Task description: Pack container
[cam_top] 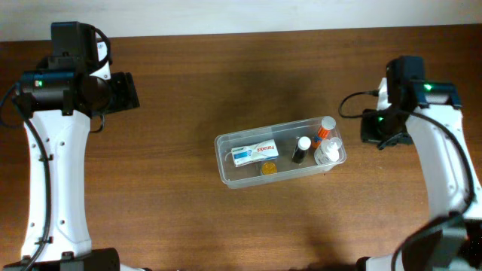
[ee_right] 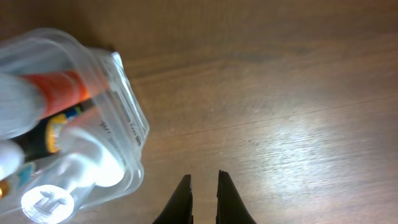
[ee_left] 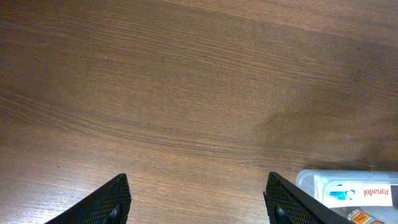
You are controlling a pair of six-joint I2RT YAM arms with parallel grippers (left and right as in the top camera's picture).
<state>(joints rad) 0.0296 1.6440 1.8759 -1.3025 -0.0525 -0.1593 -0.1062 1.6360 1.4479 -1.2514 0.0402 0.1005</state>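
Note:
The clear plastic container (cam_top: pixel 226 162) sits mid-table. It holds a white and blue tube (cam_top: pixel 254 153), a small orange item (cam_top: pixel 268 169), a black bottle (cam_top: pixel 301 149), an orange and white bottle (cam_top: pixel 325 128) and a clear bottle with a white cap (cam_top: pixel 327 155). My left gripper (cam_top: pixel 126 90) is far to the upper left, open and empty (ee_left: pixel 198 176). The container's corner (ee_left: pixel 309 179) shows at the lower right of the left wrist view. My right gripper (cam_top: pixel 370 126) is just right of the container, shut and empty (ee_right: pixel 204 175). The container's end (ee_right: pixel 134 124) is to its left.
The brown wooden table (cam_top: pixel 188 211) carries nothing else. Its far edge meets a pale wall (cam_top: pixel 241 15) at the top of the overhead view. Both white arms run down the left and right sides of that view.

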